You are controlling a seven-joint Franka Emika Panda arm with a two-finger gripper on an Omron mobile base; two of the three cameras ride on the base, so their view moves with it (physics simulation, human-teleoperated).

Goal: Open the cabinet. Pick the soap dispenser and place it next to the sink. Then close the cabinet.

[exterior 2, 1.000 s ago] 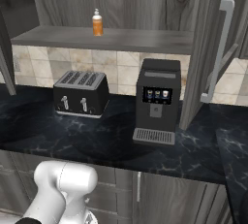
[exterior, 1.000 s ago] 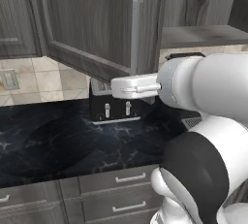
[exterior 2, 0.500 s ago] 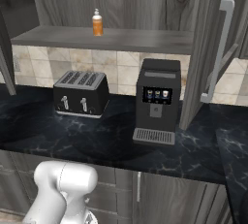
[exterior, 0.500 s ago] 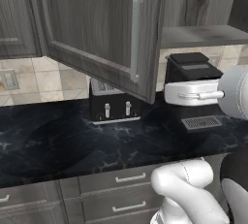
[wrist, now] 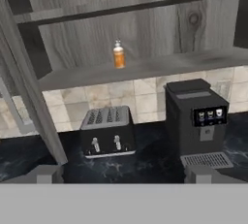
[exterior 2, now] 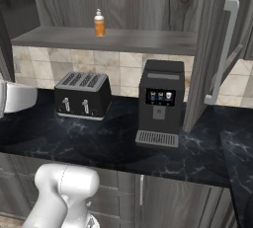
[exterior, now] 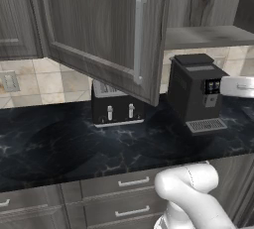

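Both doors of the cabinet stood swung open, the left door angled out over the counter with its silver bar handle toward the camera, the right door edge-on at the far side with its own bar handle. One item was inside: the soap dispenser, an orange bottle with a pale pump top, upright on the bottom shelf toward the shelf's left part, well back near the rear panel; in the hand view the dispenser stood alone on that shelf, and a thin upper shelf edge showed above it with its contents not visible. Below the shelf, on the black marbled counter, a black four-slot toaster stood against the tiled backsplash, slots empty as far as could be seen, and a black coffee machine stood just to its right, its drip tray bare. The gripper was spread wide, jaws apart and holding nothing, finger tips low in the hand view, pointing toward the toaster and coffee machine and well short of the dispenser. Drawers with short horizontal handles lay under the counter.
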